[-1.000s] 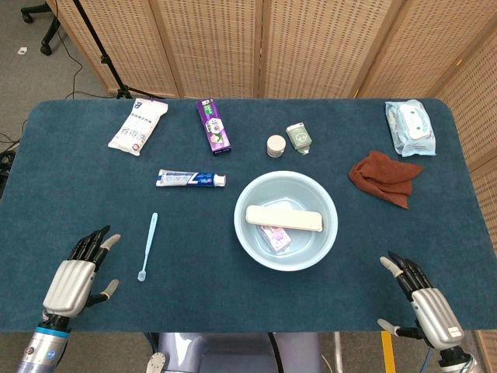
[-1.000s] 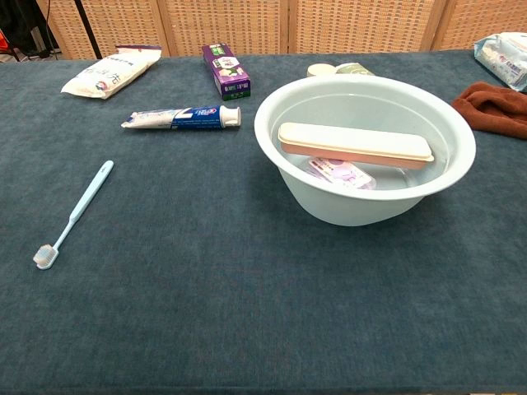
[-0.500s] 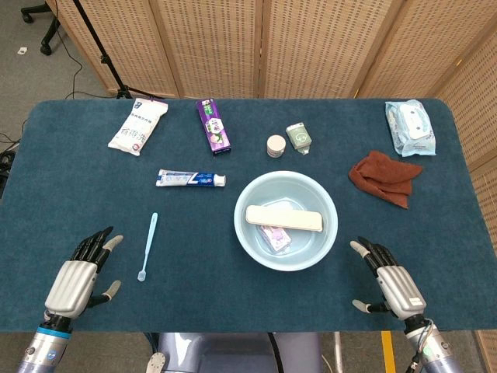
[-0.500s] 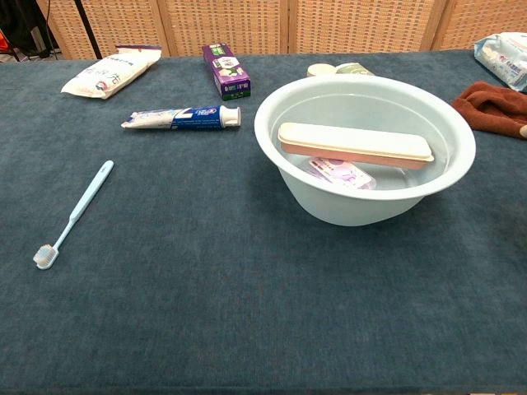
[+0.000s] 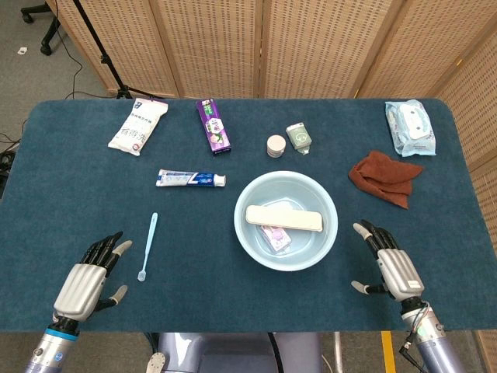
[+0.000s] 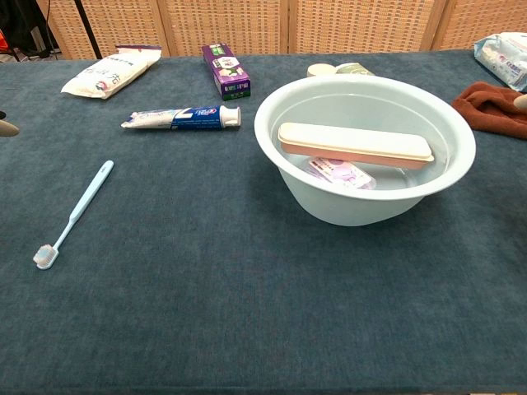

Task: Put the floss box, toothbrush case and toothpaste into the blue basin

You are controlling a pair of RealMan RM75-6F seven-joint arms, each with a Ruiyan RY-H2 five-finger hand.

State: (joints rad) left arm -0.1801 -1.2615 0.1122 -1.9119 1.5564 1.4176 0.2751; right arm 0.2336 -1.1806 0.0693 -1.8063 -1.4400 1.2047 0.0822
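In the middle of the head view stands the blue basin (image 5: 327, 233), and inside it the toothbrush case (image 5: 284, 218) lies across, with the floss box (image 5: 275, 238) under its lower edge, partly covered by it. The toothpaste (image 5: 191, 179) is outside the basin, lying flat on the dark blue table (image 5: 194, 264) to the upper left of the basin and well apart from it. Below the toothpaste, in the left part of the frame, a light blue toothbrush (image 5: 147, 246) lies with its bristles toward the lower edge. The left hand (image 5: 88, 280) is at the lower left, just left of the toothbrush, with fingers spread apart and nothing in it. The right hand (image 5: 390, 264) is at the lower right, near the right side of the basin but not touching it, also with fingers spread and holding nothing. At the right, a brown cloth (image 5: 384, 178) lies crumpled.
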